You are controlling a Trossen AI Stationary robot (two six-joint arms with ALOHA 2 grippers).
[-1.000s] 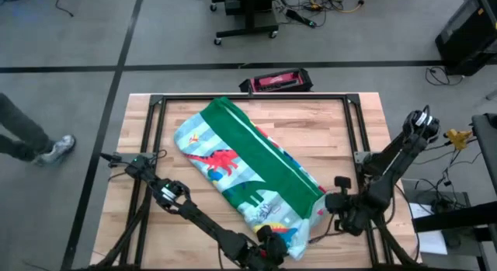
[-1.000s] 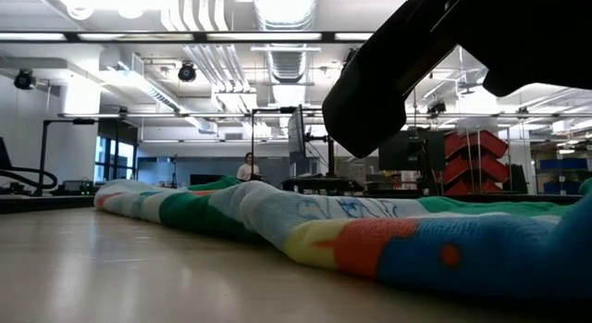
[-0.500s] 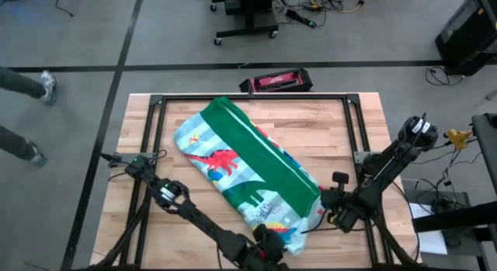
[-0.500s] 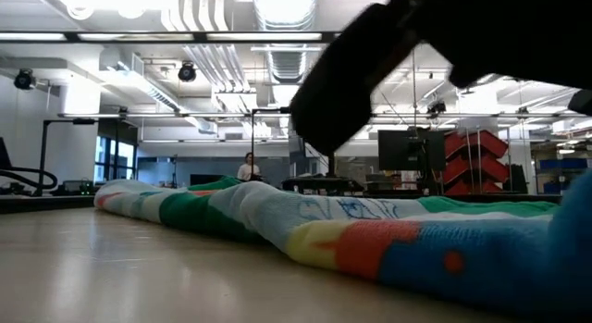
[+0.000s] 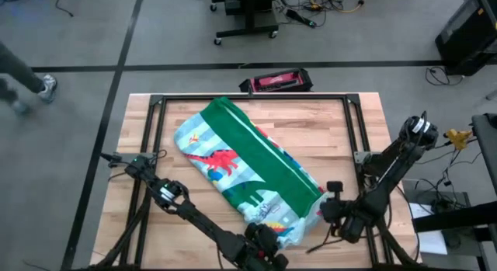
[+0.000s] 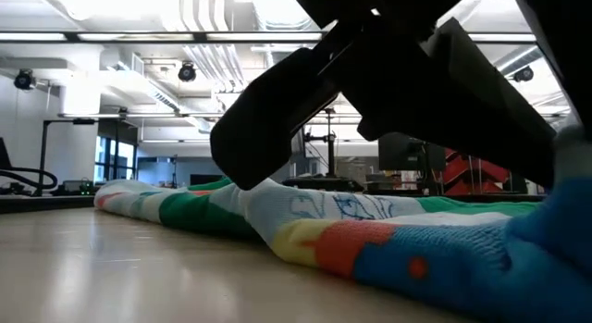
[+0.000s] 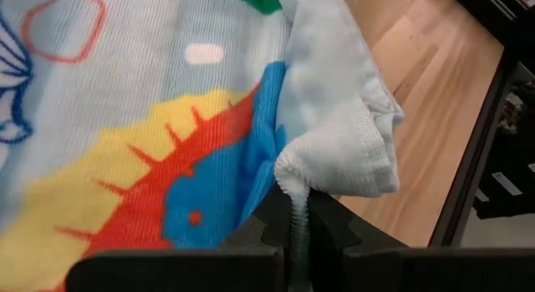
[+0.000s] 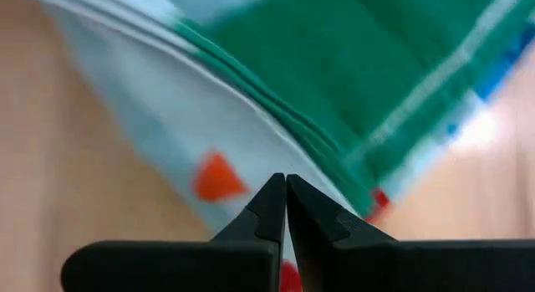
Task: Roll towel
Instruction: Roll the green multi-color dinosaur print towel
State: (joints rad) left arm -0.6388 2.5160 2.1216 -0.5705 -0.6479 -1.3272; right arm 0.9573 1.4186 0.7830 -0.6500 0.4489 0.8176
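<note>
The towel (image 5: 248, 166) lies on the wooden table as a long folded strip, running from the far left toward the near right, its green back in a broad band on top. It also stretches across the lower part of the low view (image 6: 388, 240). My left gripper (image 5: 268, 241) is at the strip's near end, shut on a bunched fold (image 7: 298, 210). My right gripper (image 5: 324, 211) is shut at the strip's near right corner, its tips over the layered edge (image 8: 286, 187). My left gripper pinches a small bunched fold of light-blue cloth (image 7: 294, 181) at the towel's near end between its two fingers. The cloth puckers up just past the fingertips and looks like several layers. The rest of the towel lies on the table. My right gripper's shut tips are at the towel's near right edge (image 8: 334, 171); I cannot tell whether they touch it.
A black metal frame (image 5: 155, 131) runs around the table's work area. A red and black case (image 5: 277, 81) lies beyond the far edge. A person's legs (image 5: 23, 77) show on the floor at the left. Bare wood (image 5: 342, 139) shows on the towel's far right side.
My left gripper has moved a little toward the table's far left with the towel's near end, which has drawn in slightly. My right gripper has shifted a little to the left beside the towel's corner. The rest of the towel has stayed where it was.
</note>
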